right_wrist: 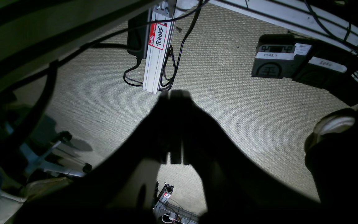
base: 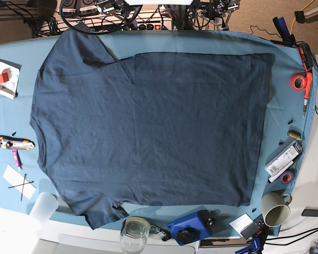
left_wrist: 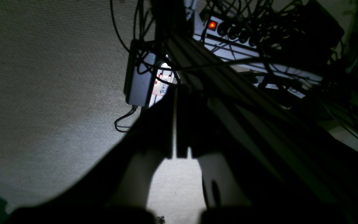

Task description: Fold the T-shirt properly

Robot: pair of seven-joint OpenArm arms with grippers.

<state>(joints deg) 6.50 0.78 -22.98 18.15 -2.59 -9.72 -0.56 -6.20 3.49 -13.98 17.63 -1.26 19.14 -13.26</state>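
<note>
The T-shirt point(base: 148, 132) lies spread flat on the teal tablecloth point(base: 201, 42) in the base view, dark navy, with its neck toward the left and its hem toward the right. Both sleeves point outward at the far left and near left. Parts of both arms show at the far edge of the base view. In the left wrist view my left gripper point(left_wrist: 175, 93) is a dark silhouette hanging over carpet floor, jaws pressed together and holding nothing. The right gripper point(right_wrist: 174, 95) looks the same in the right wrist view, shut and holding nothing. No cloth appears in either wrist view.
Around the shirt lie a red tape roll point(base: 298, 81), a mug point(base: 275, 208), a glass point(base: 134, 231), a blue device point(base: 193, 226), a utility knife point(base: 13, 142) and a white cup point(base: 44, 206). Below the grippers are a power strip point(left_wrist: 212, 25), a labelled aluminium rail point(right_wrist: 157, 46) and foot pedals point(right_wrist: 278, 60).
</note>
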